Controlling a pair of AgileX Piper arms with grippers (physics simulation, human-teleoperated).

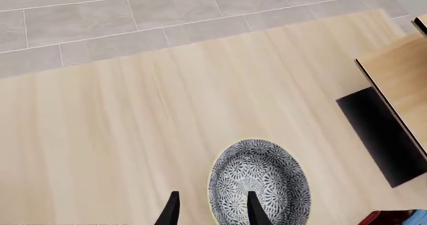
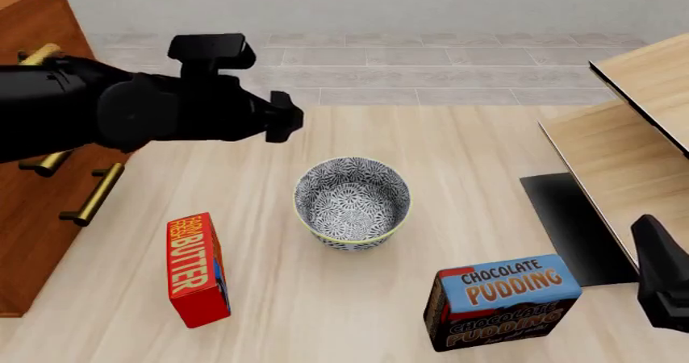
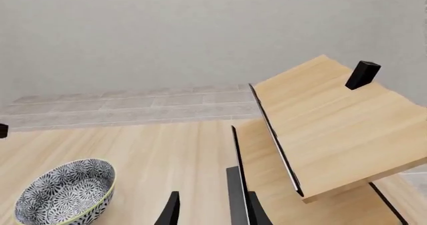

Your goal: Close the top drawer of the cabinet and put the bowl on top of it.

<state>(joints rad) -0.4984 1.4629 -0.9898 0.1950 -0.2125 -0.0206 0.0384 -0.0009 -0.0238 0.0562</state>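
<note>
The bowl (image 2: 353,204), white with a dense black-grey floral pattern and a yellow-green rim, stands upright on the pale table; it also shows in both wrist views (image 1: 263,182) (image 3: 63,195). My left gripper (image 1: 212,210) is open above the bowl's left rim, holding nothing. The reddish-brown cabinet (image 2: 27,12) stands at the far left. My left arm (image 2: 140,109) covers most of its top drawer, so only one end of that drawer's brass handle (image 2: 41,54) shows. The right gripper (image 3: 212,207) is open and empty, well to the right of the bowl.
A red butter box (image 2: 197,270) lies left of the bowl and a chocolate pudding box (image 2: 501,301) to its right front. Pale light-wood furniture (image 2: 635,137) with a dark base (image 2: 570,218) fills the right side. Two lower brass handles (image 2: 92,194) stick out from the cabinet.
</note>
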